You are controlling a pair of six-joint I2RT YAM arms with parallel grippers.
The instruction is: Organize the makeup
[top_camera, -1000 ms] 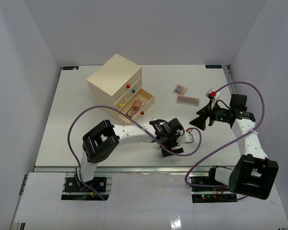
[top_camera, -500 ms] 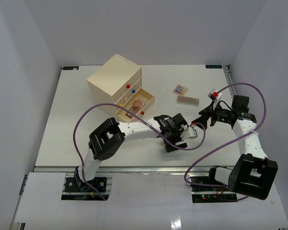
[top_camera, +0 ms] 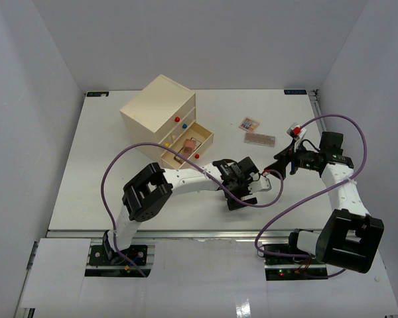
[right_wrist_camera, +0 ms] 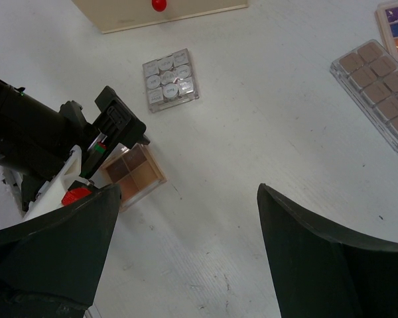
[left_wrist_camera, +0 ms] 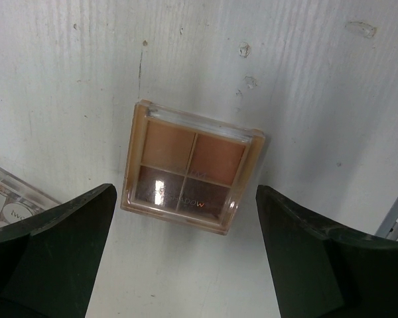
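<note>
A brown four-pan eyeshadow palette [left_wrist_camera: 191, 167] lies flat on the white table, just beyond the open jaws of my left gripper [left_wrist_camera: 186, 265], which is empty above it. The palette also shows in the right wrist view [right_wrist_camera: 132, 169], next to the left gripper [right_wrist_camera: 113, 122]. A silver palette of round pans [right_wrist_camera: 170, 80] lies near it, and its corner shows in the left wrist view [left_wrist_camera: 13, 202]. My right gripper [right_wrist_camera: 186, 265] is open and empty over bare table. In the top view the left gripper [top_camera: 242, 187] and right gripper [top_camera: 283, 162] are close together.
The cream drawer chest [top_camera: 160, 109] stands at the back left, its lowest drawer [top_camera: 202, 136] open with a pink palette [top_camera: 186, 148] inside. A long brown palette [top_camera: 260, 139] and a small colourful palette [top_camera: 250, 123] lie at the back right. Purple cables loop near both arms.
My left gripper has moved a little farther from the near edge, over the brown palette. My right gripper has barely moved. Both stay open.
</note>
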